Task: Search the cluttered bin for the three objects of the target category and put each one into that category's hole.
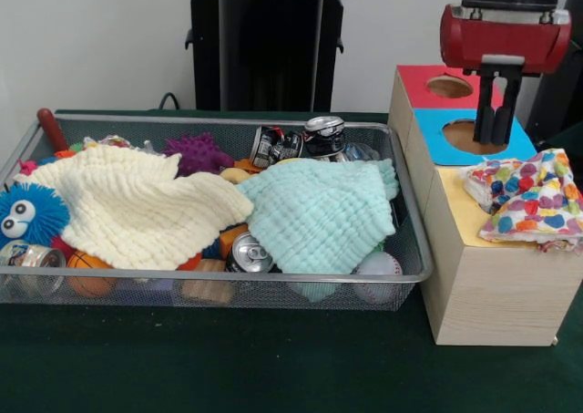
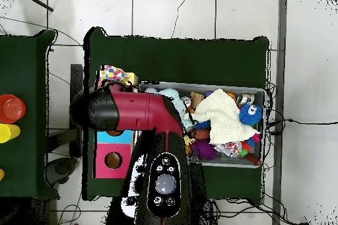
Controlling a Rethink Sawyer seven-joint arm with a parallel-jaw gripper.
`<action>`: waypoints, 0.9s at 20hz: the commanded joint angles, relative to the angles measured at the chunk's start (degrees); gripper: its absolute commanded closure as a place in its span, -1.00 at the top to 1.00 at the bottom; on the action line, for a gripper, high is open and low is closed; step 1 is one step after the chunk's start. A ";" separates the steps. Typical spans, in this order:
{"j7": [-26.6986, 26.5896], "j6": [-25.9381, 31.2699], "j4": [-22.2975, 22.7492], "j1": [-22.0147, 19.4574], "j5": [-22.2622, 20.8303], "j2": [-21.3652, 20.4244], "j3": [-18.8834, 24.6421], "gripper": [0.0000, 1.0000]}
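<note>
The wire-mesh bin [image 1: 414, 276] holds the cream waffle cloth [image 1: 137, 208] at the left and the mint-green waffle cloth [image 1: 319, 214] at the right, both spread over the clutter. The confetti cloth [image 1: 528, 199] lies crumpled on the box's yellow top [image 1: 453, 214] and covers the hole there, so the hole is hidden. My gripper [image 1: 496, 138] hangs just above the blue-topped hole [image 1: 474, 135], behind the confetti cloth and apart from it, with nothing in it. In the overhead view the arm hides the gripper; the confetti cloth [image 2: 113, 74], mint cloth [image 2: 173, 97] and cream cloth [image 2: 221, 113] show.
The bin also holds a blue fuzzy ball with eyes [image 1: 27, 214], a purple spiky ball [image 1: 196, 153], drink cans [image 1: 323, 135], a baseball [image 1: 378, 267] and small balls. The red-topped hole [image 1: 449, 87] is at the box's far end. The robot's pedestal [image 1: 264, 48] stands behind the bin.
</note>
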 commanded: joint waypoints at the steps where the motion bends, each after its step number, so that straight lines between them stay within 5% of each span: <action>1: 4.31 -5.95 6.11 -3.26 0.42 1.94 9.60 -1.00; 18: 1.09 -6.13 6.20 -8.26 -2.94 4.08 17.09 -1.00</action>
